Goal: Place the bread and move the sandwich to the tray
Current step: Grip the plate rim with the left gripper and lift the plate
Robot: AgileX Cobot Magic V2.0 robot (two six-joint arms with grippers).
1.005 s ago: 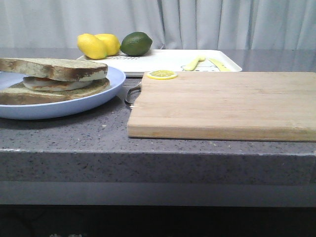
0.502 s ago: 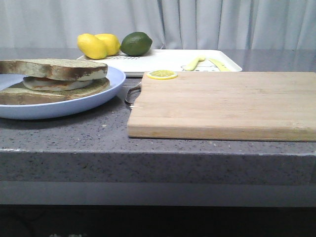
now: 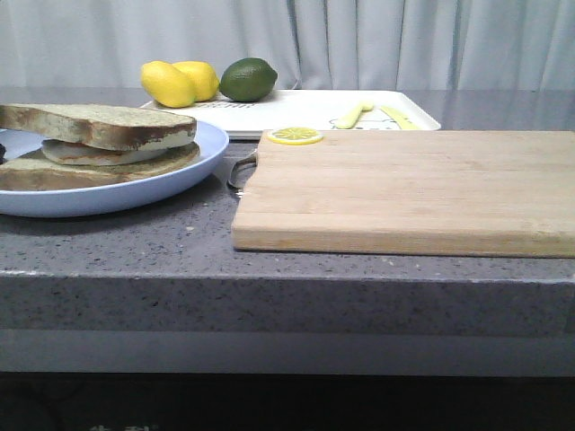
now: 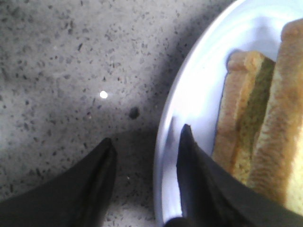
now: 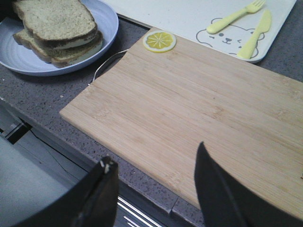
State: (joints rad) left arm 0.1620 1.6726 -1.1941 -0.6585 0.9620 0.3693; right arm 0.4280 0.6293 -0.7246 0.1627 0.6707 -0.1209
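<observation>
The sandwich (image 3: 94,144) lies on a round light-blue plate (image 3: 180,175) at the left. The bread (image 3: 99,126) is its top slice, over the fried egg and the wider lower slice. The white tray (image 3: 296,112) with yellow cutlery shapes stands behind the cutting board. My left gripper (image 4: 147,133) is open, low at the plate's near-left rim (image 4: 165,142). One finger is over the table and one inside the plate, just beside the sandwich (image 4: 255,127). My right gripper (image 5: 155,152) is open and empty above the board's front edge, with the sandwich (image 5: 57,28) and the tray (image 5: 189,16) far from it.
A wooden cutting board (image 3: 404,189) with a metal handle fills the middle and right, with a lemon slice (image 3: 294,136) at its back left corner. Two lemons (image 3: 175,83) and a lime (image 3: 248,79) sit at the tray's left end. The counter's front edge is close.
A dark tip of my left gripper has come into the front view at the plate's left edge. The top slice has shifted slightly and hides more of the egg.
</observation>
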